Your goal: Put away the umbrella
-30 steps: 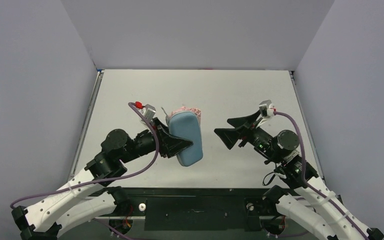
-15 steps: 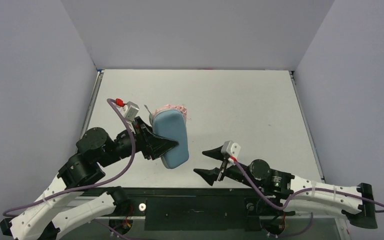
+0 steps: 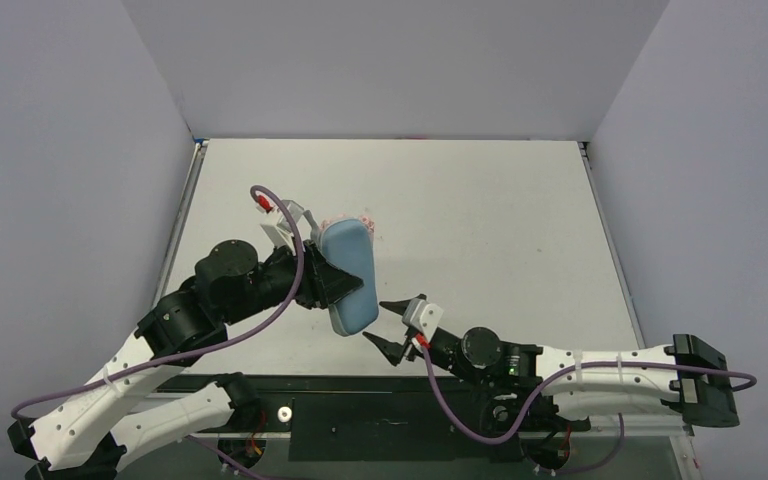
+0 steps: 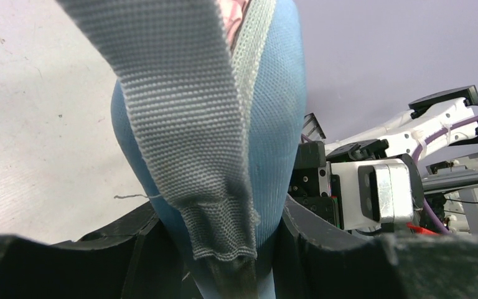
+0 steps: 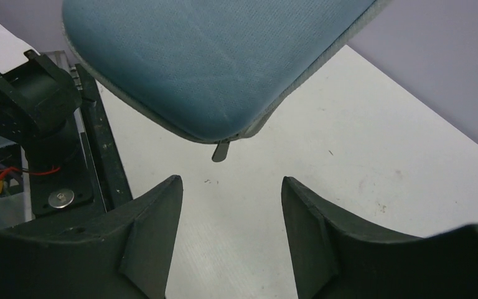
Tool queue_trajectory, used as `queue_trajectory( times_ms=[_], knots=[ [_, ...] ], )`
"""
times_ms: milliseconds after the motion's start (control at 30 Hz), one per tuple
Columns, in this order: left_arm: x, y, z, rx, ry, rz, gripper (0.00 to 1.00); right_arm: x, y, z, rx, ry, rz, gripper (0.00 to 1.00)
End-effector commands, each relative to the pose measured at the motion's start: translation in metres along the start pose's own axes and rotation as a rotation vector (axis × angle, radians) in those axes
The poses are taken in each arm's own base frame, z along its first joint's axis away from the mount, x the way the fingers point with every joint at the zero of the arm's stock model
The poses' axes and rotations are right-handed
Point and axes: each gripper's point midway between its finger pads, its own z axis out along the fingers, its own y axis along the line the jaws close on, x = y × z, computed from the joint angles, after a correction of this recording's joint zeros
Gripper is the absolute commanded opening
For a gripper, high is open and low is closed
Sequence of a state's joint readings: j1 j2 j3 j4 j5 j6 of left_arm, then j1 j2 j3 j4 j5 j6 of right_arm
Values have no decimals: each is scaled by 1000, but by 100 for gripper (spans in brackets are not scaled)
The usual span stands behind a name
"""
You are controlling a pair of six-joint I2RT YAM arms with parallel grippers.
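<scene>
1. Clamped on the middle of the light blue oblong fabric case (image 3: 345, 280) with the fingers of the left gripper (image 3: 335, 288), with a grey woven strap (image 4: 187, 124) trapped down into the grip.
2. Half open and holding nothing over at the right gripper (image 5: 229, 184), lined up on the small grey zipper pull (image 5: 221, 150) dangling from the case's rounded end.
3. A swing there in the last second: from a little further right, down toward the near edge, and now in just beside the case's lower end.
4. On the left, carried a little leftward and tipped up, apparently clear of the white tabletop (image 3: 480, 200), with that zipper end offered to the open fingers.
5. Stowed inside the case, the pale salmon-pink folding umbrella (image 3: 365, 218), with only a sliver of fabric peeking out at the far end.
6. Reads as packing nearly done and closing still to come. Probably next: nipping the pull and running the zip round. Small, loose target, easy to miss.
</scene>
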State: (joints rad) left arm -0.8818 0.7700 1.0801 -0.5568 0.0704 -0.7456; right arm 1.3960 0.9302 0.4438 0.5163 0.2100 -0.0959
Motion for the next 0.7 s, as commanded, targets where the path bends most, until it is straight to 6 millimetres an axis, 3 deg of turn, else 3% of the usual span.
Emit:
queue_trajectory(
  times_ms=[0,333,667],
  knots=[
    [-35,-27,-14,76,-122,-24,0,-48,-7,11,44,-143,-4,54],
    [-21,-17,-6,43,-68,-27,0,-50,-10,16,57,-137,-41,47],
    [-14,-14,0,45,-43,-32,0,-47,-9,18,49,-116,-65,23]
  ],
)
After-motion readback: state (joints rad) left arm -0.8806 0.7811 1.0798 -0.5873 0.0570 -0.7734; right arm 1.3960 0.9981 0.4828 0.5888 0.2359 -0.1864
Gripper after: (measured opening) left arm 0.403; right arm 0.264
